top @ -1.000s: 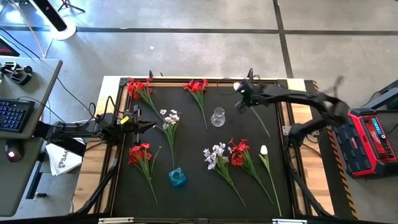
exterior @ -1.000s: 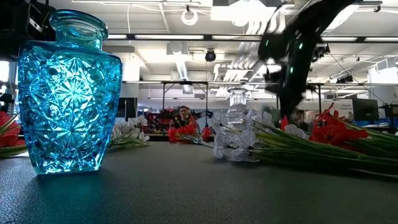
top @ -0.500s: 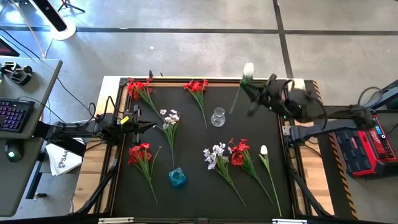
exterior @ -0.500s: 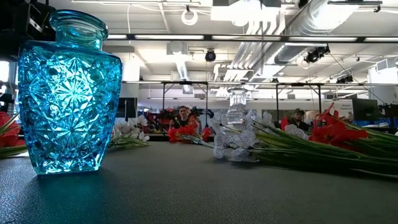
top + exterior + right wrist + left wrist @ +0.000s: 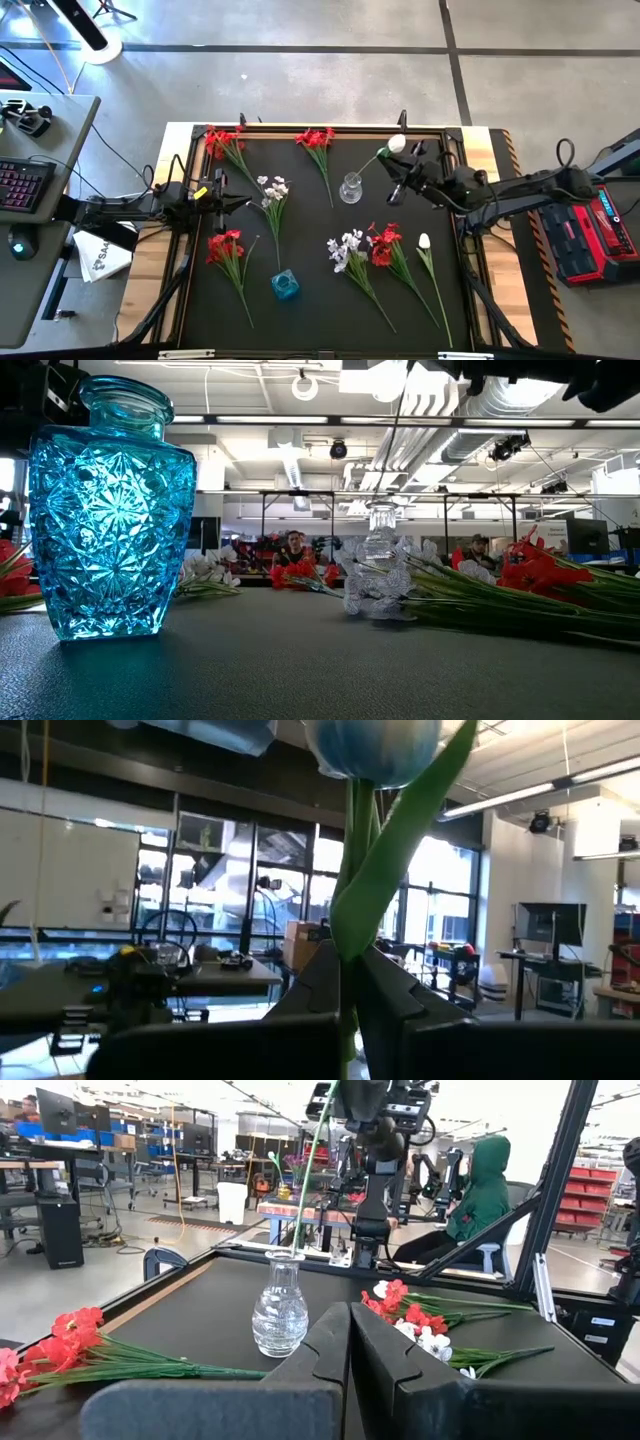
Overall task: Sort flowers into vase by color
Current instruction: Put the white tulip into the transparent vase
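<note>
Right pincer (image 5: 397, 178) clamps a white tulip on a thin green stem (image 5: 384, 153) — its stem tip over the small clear glass vase (image 5: 350, 188), upper middle of the black surface (image 5: 310, 300). Left pincer (image 5: 240, 203) rests closed at frame left.

R arm stretched in over the table, tool (image 5: 397, 180) clamped shut; L tool (image 5: 243, 202) shut, parked at left edge.

The setting is a large open robotics lab or industrial workshop. Exposed ceiling ducts (image 5: 450, 400), strip lighting and rows of framed workstations (image 5: 120, 1160) extend behind the table (image 5: 300, 310). At 9 o'clock stands a desk with a keyboard (image 5: 22, 185); at 3 o'clock, a red equipment case (image 5: 598, 235) on bare concrete.
</note>
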`<control>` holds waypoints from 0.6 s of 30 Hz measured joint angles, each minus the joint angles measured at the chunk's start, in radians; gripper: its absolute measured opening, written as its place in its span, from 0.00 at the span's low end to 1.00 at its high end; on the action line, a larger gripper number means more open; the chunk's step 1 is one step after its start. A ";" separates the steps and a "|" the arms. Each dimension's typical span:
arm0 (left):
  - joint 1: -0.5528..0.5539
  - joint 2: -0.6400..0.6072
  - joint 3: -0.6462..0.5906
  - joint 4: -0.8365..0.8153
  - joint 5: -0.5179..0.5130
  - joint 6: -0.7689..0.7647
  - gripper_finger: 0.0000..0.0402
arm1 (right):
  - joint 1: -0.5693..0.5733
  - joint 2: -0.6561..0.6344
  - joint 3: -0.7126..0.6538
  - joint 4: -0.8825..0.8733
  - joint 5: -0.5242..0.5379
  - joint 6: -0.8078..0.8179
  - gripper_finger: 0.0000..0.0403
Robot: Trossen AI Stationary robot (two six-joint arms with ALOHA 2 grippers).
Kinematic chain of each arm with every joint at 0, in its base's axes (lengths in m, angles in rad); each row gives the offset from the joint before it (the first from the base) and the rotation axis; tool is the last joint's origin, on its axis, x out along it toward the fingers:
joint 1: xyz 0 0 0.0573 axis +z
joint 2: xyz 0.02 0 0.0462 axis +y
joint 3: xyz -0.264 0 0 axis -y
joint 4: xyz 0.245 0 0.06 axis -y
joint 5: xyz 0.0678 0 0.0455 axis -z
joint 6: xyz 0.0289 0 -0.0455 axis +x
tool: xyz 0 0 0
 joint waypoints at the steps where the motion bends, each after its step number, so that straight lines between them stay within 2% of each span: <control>1: 0.000 0.000 0.000 0.000 0.000 0.000 0.00 | -0.005 0.001 0.005 -0.018 0.000 0.007 0.00; 9: 0.000 0.000 0.000 0.001 0.000 0.000 0.00 | -0.025 0.026 0.072 -0.210 0.018 0.083 0.00; 18: 0.000 0.000 0.000 0.001 0.000 -0.001 0.00 | -0.047 0.157 0.117 -0.222 0.038 0.090 0.00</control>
